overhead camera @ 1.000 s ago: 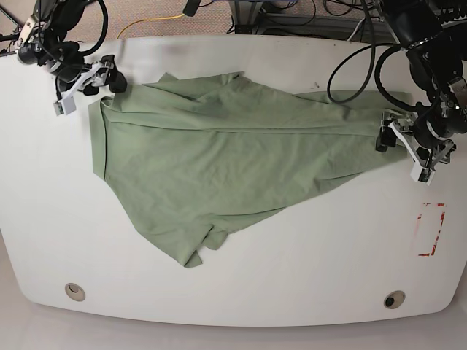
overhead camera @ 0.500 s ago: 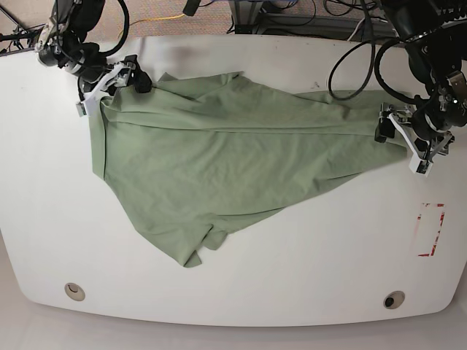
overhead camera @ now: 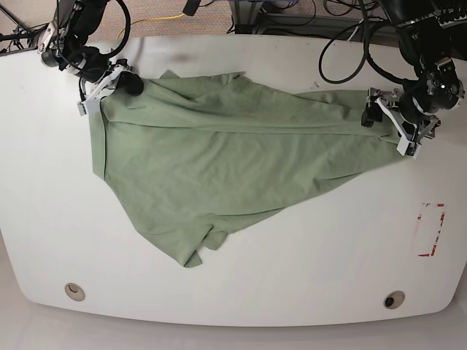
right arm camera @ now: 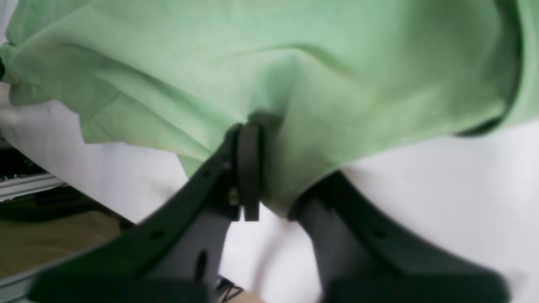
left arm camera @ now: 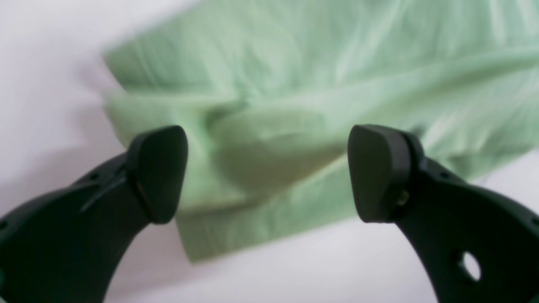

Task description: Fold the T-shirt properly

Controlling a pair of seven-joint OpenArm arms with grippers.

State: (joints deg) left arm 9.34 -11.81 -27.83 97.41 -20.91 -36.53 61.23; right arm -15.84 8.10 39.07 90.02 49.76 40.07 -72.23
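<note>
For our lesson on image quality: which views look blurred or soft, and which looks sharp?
Left wrist view: the T-shirt is smeared and soft behind the left gripper. Right wrist view: the cloth and right gripper look soft. Base view: sharp, evenly lit.

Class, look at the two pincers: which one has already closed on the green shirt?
The right pincer, pinching the plain sage-green cotton T-shirt at its edge. The left pincer stands wide open, cloth merely lying between its pads.
</note>
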